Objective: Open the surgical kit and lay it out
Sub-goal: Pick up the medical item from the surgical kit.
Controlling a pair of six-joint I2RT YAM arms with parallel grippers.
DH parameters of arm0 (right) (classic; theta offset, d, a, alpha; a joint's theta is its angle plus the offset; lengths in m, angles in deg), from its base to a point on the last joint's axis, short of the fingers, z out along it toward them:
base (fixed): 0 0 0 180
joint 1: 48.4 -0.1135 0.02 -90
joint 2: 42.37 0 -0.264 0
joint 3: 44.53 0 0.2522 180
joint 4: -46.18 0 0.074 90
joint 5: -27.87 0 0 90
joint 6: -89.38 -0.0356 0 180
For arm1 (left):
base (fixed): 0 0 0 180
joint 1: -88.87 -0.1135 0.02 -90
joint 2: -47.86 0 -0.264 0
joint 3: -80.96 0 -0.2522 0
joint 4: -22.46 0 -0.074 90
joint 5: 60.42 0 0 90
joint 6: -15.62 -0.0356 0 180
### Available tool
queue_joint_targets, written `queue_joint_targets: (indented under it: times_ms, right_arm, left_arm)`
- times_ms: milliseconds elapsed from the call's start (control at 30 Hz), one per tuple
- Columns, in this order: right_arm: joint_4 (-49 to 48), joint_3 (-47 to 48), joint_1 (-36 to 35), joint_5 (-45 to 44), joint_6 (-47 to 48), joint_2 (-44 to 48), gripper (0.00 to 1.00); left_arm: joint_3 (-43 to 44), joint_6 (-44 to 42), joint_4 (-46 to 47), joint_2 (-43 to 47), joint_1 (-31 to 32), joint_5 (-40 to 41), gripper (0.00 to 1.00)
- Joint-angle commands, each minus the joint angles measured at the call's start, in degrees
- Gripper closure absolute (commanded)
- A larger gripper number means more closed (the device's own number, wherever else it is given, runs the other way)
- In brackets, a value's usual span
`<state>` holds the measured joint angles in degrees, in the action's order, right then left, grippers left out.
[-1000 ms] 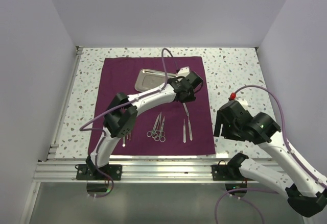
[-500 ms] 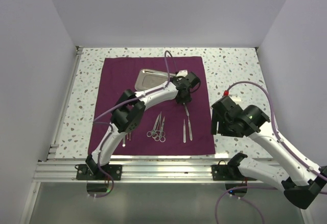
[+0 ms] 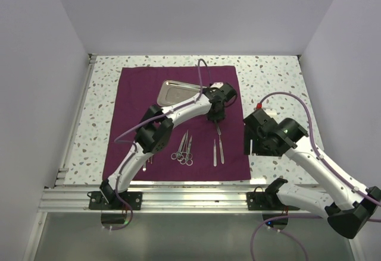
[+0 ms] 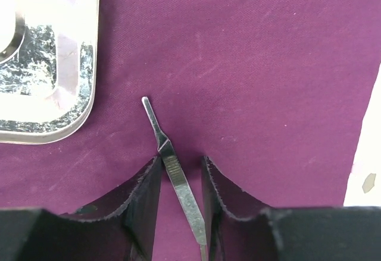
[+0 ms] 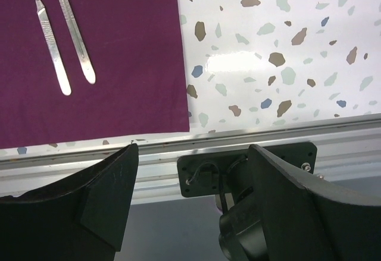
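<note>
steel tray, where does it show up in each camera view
top external: steel tray at the far middle of the purple cloth.
left wrist: top left corner.
right wrist: not in it.
shared landmark: the purple cloth, seen in all three views.

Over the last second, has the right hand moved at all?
Yes. In the top view the right hand has shifted left, closer to the right edge of the purple cloth.

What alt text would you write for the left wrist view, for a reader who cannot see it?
A slim steel instrument lies on dark purple cloth between the parted black fingers of the left gripper. A shiny steel tray sits upper left; speckled table shows at right.
</note>
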<state>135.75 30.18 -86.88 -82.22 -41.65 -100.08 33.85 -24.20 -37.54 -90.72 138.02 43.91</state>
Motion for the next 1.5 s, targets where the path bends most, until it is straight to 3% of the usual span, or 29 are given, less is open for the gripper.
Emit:
queue_joint_targets:
  times_ms: [0,33,67,167,300,700,1067,1467]
  right_arm:
    - [-1.4,2.4,0.6,-1.4,1.7,0.3,0.22]
    - [-1.5,2.4,0.9,-1.4,2.1,0.4,0.22]
    - [-1.6,2.4,0.8,-1.4,2.3,0.8,0.22]
    - [-1.7,2.4,1.2,-1.4,2.9,1.8,0.21]
    - [-1.8,2.4,1.7,-1.3,3.9,3.2,0.2]
    - [0.7,4.1,1.7,-1.3,5.4,7.7,0.2]
    - [4.3,5.0,1.7,-0.4,3.0,14.1,0.21]
    - [8.8,5.1,1.7,0.2,-1.1,19.7,0.21]
  left_arm:
    - [3.4,-2.5,-9.0,-6.2,0.0,-1.9,0.65]
    - [4.3,-2.9,-9.7,-7.7,0.0,-2.5,0.66]
    - [4.4,-3.2,-10.2,-8.3,0.0,-4.1,0.75]
    - [4.0,-3.3,-10.6,-9.6,-0.2,-6.4,0.89]
    - [3.3,-2.8,-10.3,-9.7,-0.3,-7.9,1.0]
    - [1.5,0.2,-2.5,-1.4,-0.2,-11.2,1.0]
    - [1.3,1.8,-0.9,4.5,1.0,-7.5,1.0]
    - [-5.7,6.0,0.3,15.6,5.6,0.3,1.0]
